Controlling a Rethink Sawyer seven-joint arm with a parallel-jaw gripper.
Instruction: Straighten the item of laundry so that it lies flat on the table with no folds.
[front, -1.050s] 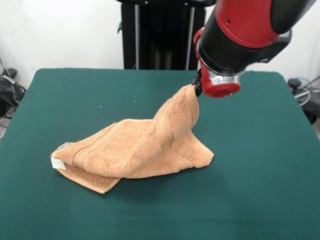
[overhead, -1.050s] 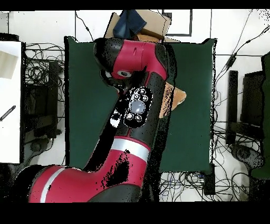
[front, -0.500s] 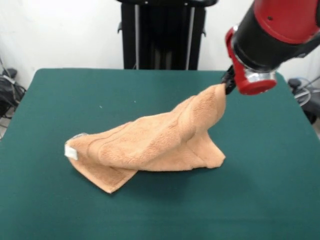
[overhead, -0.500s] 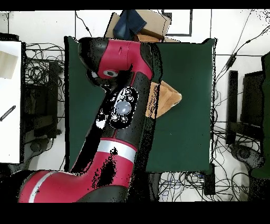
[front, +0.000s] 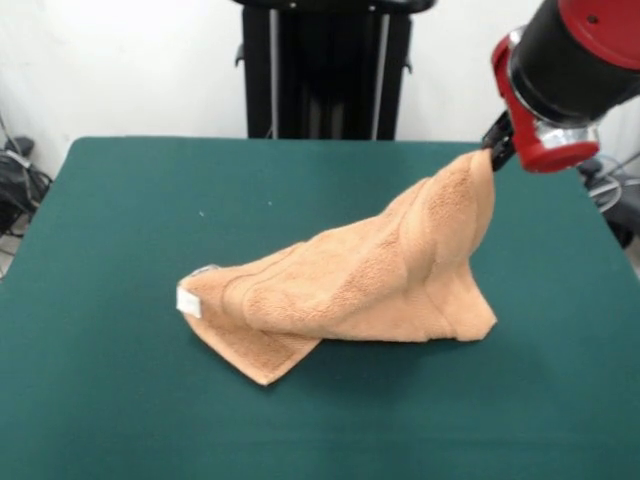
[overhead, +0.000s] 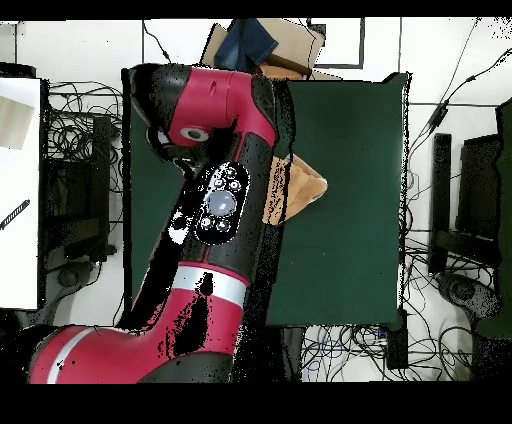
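Pincer (front: 492, 157) clamped on one raised corner of towel (front: 370, 290); remainder draped, folded, white tag (front: 187, 300) resting on bench (front: 110, 230).

The red and black arm (front: 575, 55) reaches down from the upper right of the front view, its wrist tilted left. The gripper (front: 492, 158) is pinched shut on a raised corner of the towel (front: 380, 280) (only its dark tips show below the red collar). Overhead, the arm (overhead: 205, 215) stretches from bottom left up across the table's left half.
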